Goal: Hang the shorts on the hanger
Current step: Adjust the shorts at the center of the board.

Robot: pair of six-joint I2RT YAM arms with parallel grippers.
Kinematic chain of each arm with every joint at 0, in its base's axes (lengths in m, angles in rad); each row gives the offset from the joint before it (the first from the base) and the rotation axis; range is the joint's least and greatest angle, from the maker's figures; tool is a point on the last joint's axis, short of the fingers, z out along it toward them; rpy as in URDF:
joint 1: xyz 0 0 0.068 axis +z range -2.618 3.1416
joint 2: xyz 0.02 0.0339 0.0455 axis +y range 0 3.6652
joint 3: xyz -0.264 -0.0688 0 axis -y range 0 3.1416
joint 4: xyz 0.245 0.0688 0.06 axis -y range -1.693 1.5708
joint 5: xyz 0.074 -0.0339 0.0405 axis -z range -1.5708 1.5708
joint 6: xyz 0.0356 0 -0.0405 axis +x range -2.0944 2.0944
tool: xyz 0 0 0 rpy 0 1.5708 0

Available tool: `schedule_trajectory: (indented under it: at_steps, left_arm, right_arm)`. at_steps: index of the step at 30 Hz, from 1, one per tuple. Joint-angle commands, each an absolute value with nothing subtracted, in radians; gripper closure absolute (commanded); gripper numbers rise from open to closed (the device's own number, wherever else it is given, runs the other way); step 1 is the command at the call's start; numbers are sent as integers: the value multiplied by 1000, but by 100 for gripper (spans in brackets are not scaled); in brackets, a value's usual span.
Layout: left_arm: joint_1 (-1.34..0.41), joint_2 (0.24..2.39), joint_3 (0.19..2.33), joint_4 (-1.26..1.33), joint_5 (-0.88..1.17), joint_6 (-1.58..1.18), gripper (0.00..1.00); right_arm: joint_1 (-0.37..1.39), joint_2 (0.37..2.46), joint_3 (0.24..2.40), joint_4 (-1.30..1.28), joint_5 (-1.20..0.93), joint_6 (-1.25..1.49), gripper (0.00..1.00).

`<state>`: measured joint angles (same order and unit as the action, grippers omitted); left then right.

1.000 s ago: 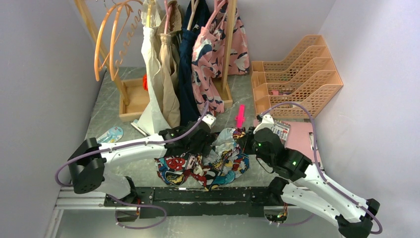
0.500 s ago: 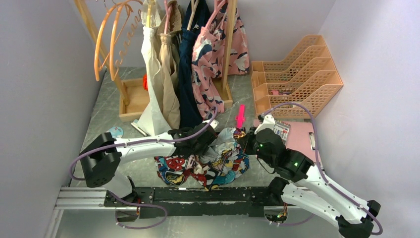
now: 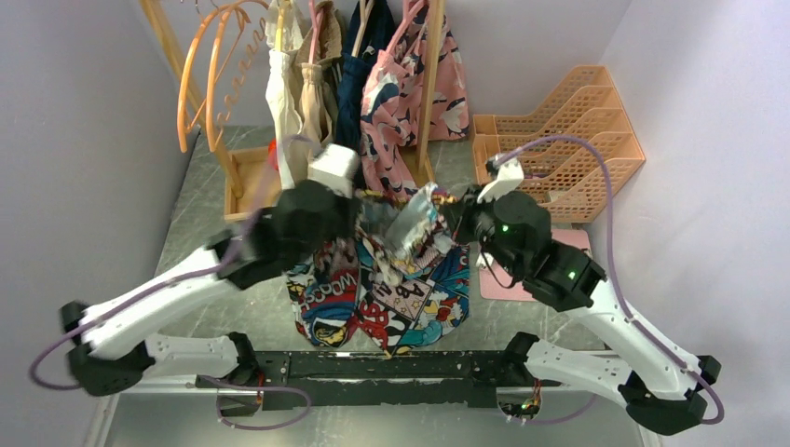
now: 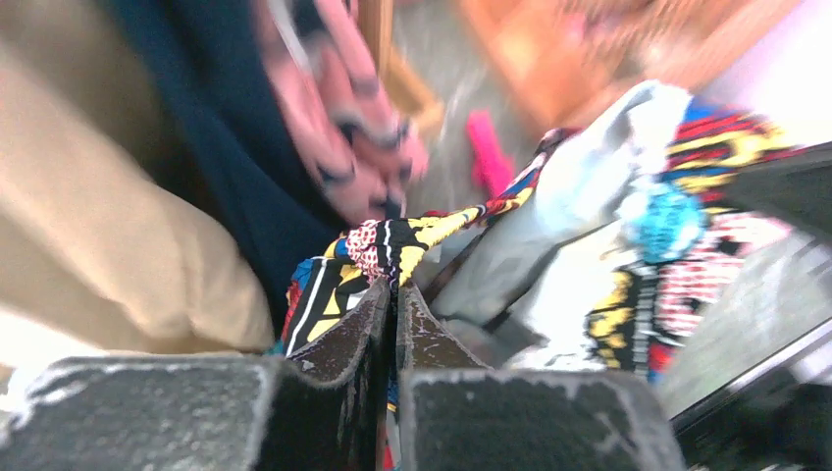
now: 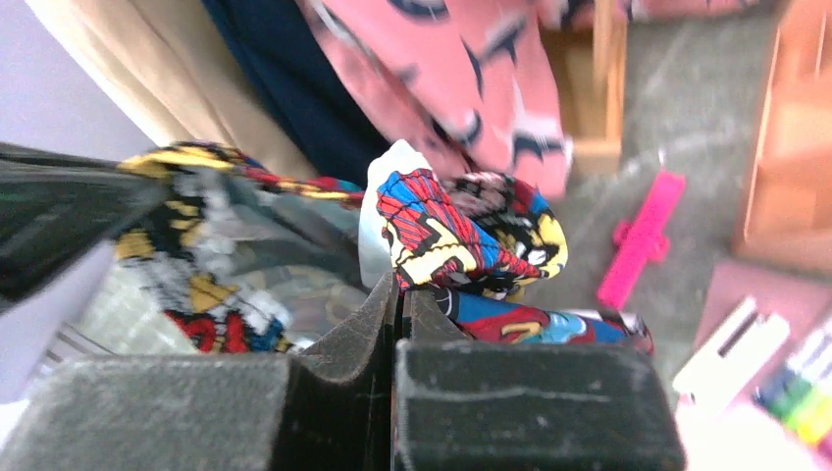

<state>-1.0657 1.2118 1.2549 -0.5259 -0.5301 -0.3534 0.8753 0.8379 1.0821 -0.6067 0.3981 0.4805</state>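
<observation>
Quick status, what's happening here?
Status: left gripper and right gripper both shut on the shorts. Shorts hang spread between them. Close behind: pink floral garment.

Item 1, shorts (image 3: 401,296): comic-book print in red, blue, yellow and white. Held up at centre, upper edge stretched left to right, pinched by left gripper (image 4: 395,294) and right gripper (image 5: 397,285); legs hang towards the near edge
Item 2, hanger (image 3: 191,70): orange-tan, on the rack at far left, well apart from item 1
</observation>
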Motion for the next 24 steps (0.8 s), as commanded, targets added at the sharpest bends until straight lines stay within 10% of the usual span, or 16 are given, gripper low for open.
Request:
schedule_trajectory:
  at_steps: [1,18,24]
  left_arm:
    - [-1060,1013,1324,-485,-623,-312,93]
    - [-1061,695,842,-451,-561,-630,93]
    - [-1060,736,760,-416,-535,-683,93]
  right_arm:
    - [873,892,1204,-510,410,347,100]
    - [872,805,643,-512,317,704,100]
    - [872,810,670,-561,269,730,53]
